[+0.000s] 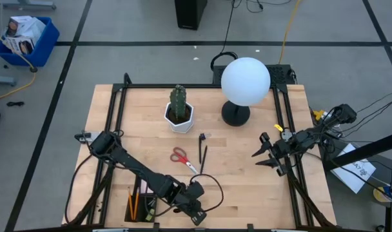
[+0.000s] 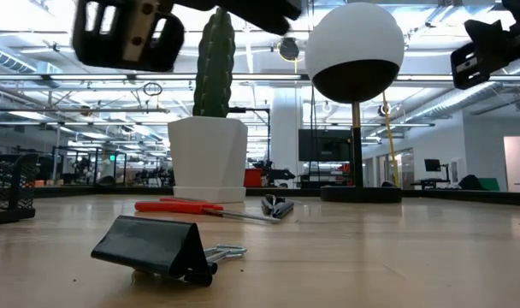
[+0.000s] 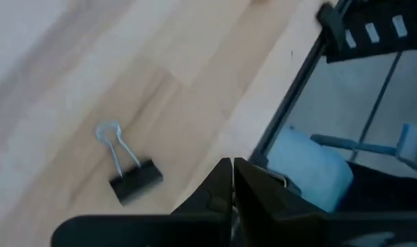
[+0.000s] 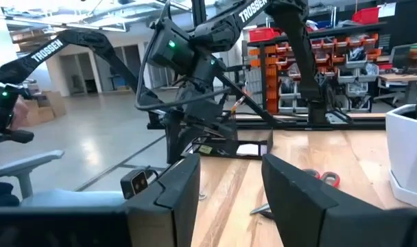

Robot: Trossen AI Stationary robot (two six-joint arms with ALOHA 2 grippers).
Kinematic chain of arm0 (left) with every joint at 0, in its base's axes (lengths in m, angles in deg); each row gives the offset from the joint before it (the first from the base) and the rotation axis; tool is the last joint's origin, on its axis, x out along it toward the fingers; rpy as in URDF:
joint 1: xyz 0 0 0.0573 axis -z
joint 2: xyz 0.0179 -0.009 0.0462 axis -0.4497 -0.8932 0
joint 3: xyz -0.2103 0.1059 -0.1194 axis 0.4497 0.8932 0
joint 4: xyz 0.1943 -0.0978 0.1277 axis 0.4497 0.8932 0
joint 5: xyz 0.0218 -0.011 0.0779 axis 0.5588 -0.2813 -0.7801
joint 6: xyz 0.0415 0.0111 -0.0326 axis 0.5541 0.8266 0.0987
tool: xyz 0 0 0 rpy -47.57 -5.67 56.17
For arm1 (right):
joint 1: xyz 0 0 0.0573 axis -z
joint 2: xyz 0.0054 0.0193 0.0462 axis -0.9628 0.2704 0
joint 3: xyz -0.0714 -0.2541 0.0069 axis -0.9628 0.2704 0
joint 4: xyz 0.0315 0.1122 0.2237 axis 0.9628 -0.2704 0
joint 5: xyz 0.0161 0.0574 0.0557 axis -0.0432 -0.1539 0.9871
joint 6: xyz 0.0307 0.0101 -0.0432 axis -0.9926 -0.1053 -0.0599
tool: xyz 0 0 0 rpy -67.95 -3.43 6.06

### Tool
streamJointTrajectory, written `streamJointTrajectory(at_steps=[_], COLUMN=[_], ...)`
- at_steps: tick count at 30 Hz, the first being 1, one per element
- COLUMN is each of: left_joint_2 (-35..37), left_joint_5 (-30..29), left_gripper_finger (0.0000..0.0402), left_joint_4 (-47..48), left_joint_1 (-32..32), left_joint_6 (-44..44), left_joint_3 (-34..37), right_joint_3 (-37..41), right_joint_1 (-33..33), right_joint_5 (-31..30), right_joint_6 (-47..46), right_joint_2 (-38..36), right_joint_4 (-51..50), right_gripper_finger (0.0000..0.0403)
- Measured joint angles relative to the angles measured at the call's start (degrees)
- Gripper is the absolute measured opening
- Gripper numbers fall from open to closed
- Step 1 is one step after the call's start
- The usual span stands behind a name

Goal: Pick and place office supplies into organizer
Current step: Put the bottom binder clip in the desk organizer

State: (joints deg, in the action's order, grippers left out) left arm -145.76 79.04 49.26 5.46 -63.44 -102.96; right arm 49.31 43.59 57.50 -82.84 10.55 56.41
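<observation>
On table: one scissors (image 1: 178, 155), one binder clip (image 2: 162, 248).

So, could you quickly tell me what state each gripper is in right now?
Left gripper: shut, holding nothing visible, above the table's near edge beside the binder clip.
Right gripper: open, empty, at the table's right side.

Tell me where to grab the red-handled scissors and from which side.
Grip the scissors across the closed blades, just past the red handle loops, coming straight down. They lie flat on the table, so only a top approach fits; the pens lie close beside the tip, so keep toward the handles.
</observation>
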Motion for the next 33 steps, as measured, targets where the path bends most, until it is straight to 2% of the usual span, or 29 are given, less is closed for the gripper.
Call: streamJointTrajectory(at_steps=[10,19,24,29,33], left_joint_2=[0.0,0.0,0.0,-1.8,-2.5], left_joint_5=[4.3,4.4,-0.7,0.2,-2.9], left_gripper_finger=[0.0019,0.0019,0.0019,0.0019,0.0019], left_joint_4=[0.2,3.0,6.2,7.8,8.1], left_joint_1=[2.2,3.7,3.6,4.7,5.5], left_joint_6=[-11.6,-21.1,-22.8,-27.6,-26.9], left_joint_3=[0.0,0.0,0.0,-0.1,-0.3], right_joint_3=[0.0,0.0,0.0,0.0,0.0], right_joint_1=[0.0,0.0,0.0,0.0,0.0], right_joint_5=[0.0,0.0,0.1,0.1,0.1], right_joint_6=[0.0,0.0,0.0,0.0,0.0], right_joint_2=[0.0,0.0,0.0,0.0,0.1], right_joint_4=[-0.1,0.0,-0.1,-0.1,-0.1], right_gripper_finger=[0.0153,0.0153,0.0153,0.0153,0.0153])
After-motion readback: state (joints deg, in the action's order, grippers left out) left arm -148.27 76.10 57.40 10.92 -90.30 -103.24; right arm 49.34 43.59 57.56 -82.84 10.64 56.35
